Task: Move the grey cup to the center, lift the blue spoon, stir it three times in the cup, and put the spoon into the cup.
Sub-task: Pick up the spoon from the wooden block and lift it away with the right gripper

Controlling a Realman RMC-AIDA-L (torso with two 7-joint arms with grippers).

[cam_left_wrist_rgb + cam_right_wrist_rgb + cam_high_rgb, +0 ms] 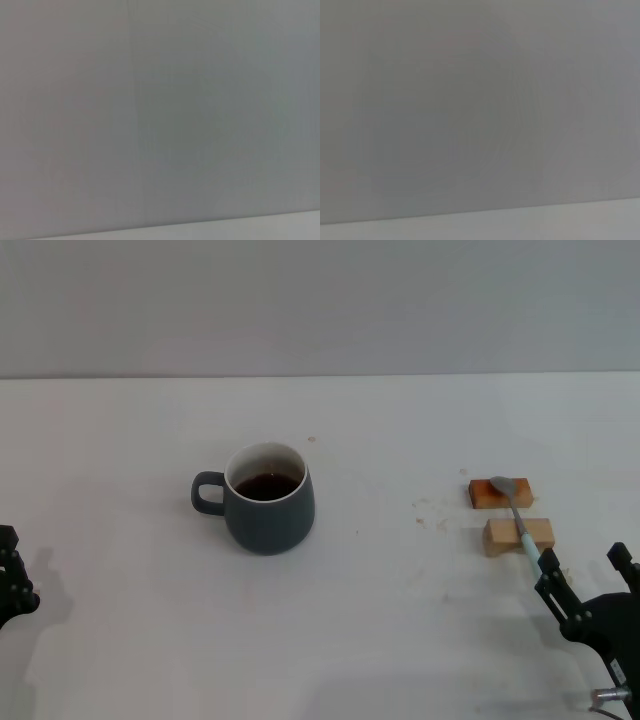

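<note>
Just ahead of my right claw (585, 580), the blue spoon (519, 521) lay across two wooden blocks (509, 514), its metal bowl on the farther block and the tip of its pale handle close to my spread fingers, perhaps touching the nearer one. That claw sat low on the white table (380, 640), fingers parted and gripping nothing. Well off toward my left stood the grey cup (267, 498), upright, dark liquid inside, its handle turned away from the spoon. It looked already near the middle, so I judged the step in hand to be lifting the spoon. The next move called for bringing my fingers around the handle and pinching it. My left claw (12, 575) rested at the table's near left edge; I could not tell its state.
</note>
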